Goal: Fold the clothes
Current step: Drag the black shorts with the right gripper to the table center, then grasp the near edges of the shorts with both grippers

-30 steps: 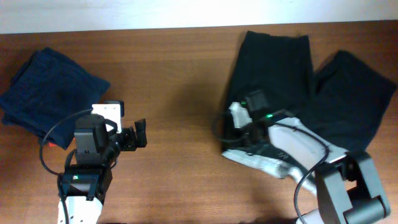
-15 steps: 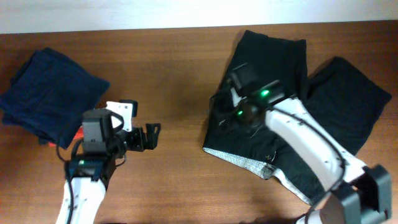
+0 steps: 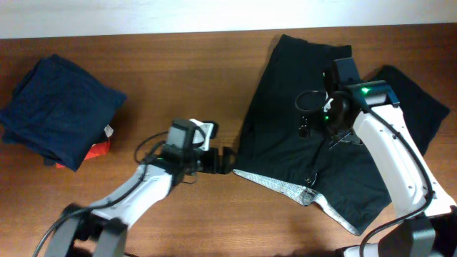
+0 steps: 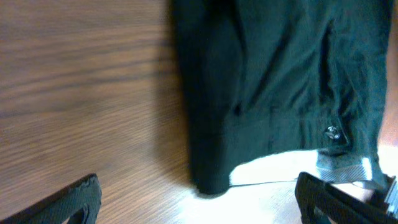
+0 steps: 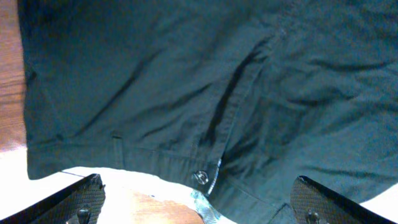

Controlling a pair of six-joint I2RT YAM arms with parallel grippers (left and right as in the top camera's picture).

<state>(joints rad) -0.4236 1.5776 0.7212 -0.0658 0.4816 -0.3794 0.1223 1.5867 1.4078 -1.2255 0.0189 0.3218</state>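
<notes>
The black shorts (image 3: 314,78) lie spread on the right half of the table, with the pale grey waistband lining (image 3: 275,185) turned up along the near edge. My left gripper (image 3: 222,160) is open, low over the wood just left of the waistband's left corner (image 4: 211,177); that corner lies between its fingers (image 4: 78,199), further ahead. My right gripper (image 3: 305,125) hangs open above the middle of the shorts. In the right wrist view its fingers (image 5: 81,199) straddle the fly and button (image 5: 199,177) and hold nothing.
A folded navy-blue garment (image 3: 61,111) rests at the far left, with a small red cloth (image 3: 98,150) peeking out at its near edge. Bare wooden table (image 3: 178,78) lies between it and the shorts. The table's back edge runs along the top.
My right gripper has opened, let go of the waistband and moved back and right over the shorts. My left arm has reached right to the waistband's left corner.
</notes>
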